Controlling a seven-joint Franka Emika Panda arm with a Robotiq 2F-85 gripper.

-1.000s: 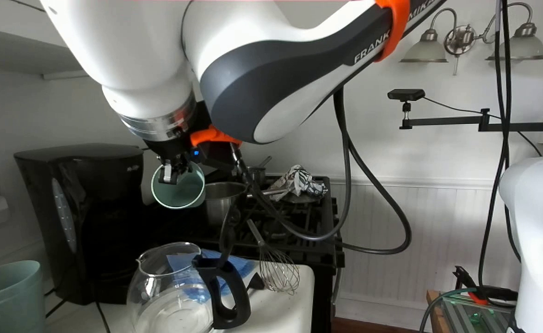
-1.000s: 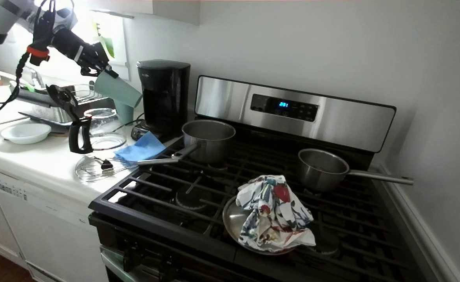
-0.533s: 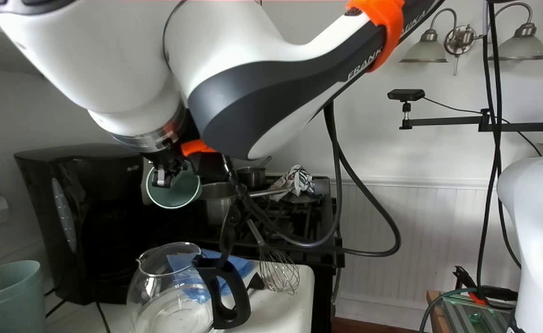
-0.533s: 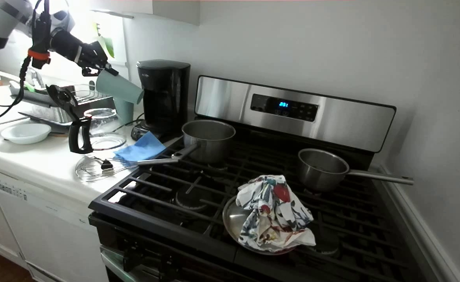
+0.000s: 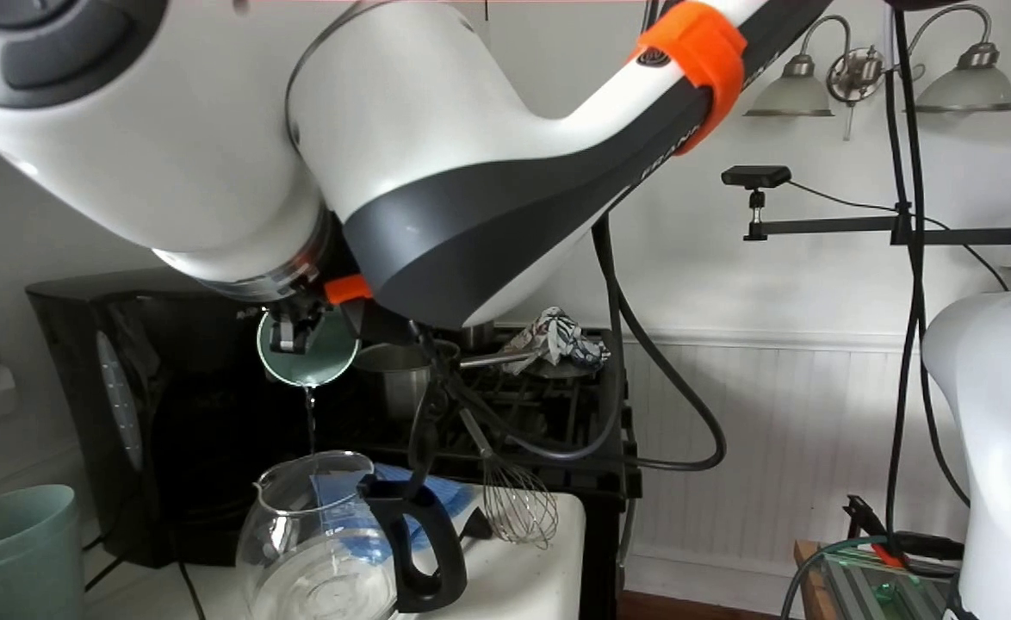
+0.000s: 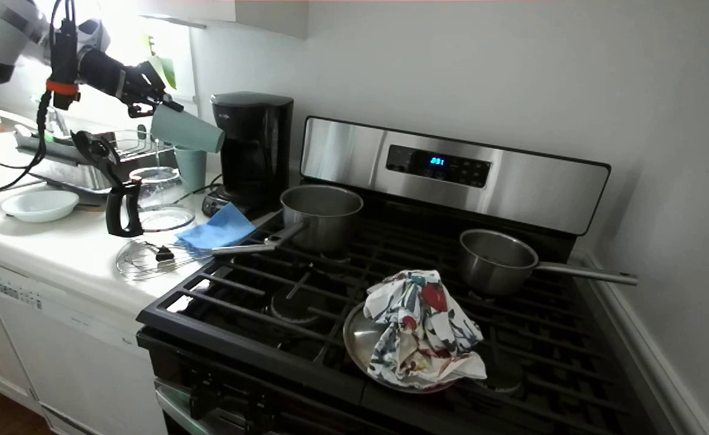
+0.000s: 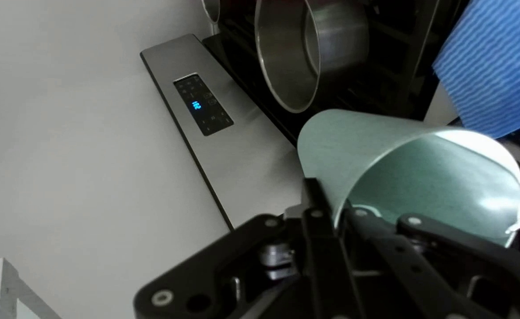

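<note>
My gripper (image 7: pixel 332 198) is shut on the wall of a pale green cup (image 7: pixel 342 137), one finger inside the rim and one outside. The cup lies tipped well over, mouth sideways, above a glass carafe (image 5: pixel 299 560) with a black handle and raised lid. From the cup's lower rim a thin stream of clear liquid (image 5: pixel 310 418) runs down toward the carafe's mouth. In an exterior view the stream (image 6: pixel 157 156) lines up over the carafe (image 6: pixel 155 193). How much liquid the carafe holds, I cannot tell.
A second green cup (image 5: pixel 10 560) stands beside the black coffee maker (image 5: pixel 148 430). Around the carafe lie a blue cloth (image 6: pixel 218 228) and a whisk (image 5: pixel 518 508). On the stove are a large pot (image 6: pixel 321 211), a smaller pot (image 6: pixel 496 266) and a patterned cloth (image 6: pixel 421 332) on a pan.
The cup has tipped further over and shifted slightly, leftward in one exterior picture and rightward in another. Liquid now streams from its rim, where none fell before. The carafe has stayed put.
</note>
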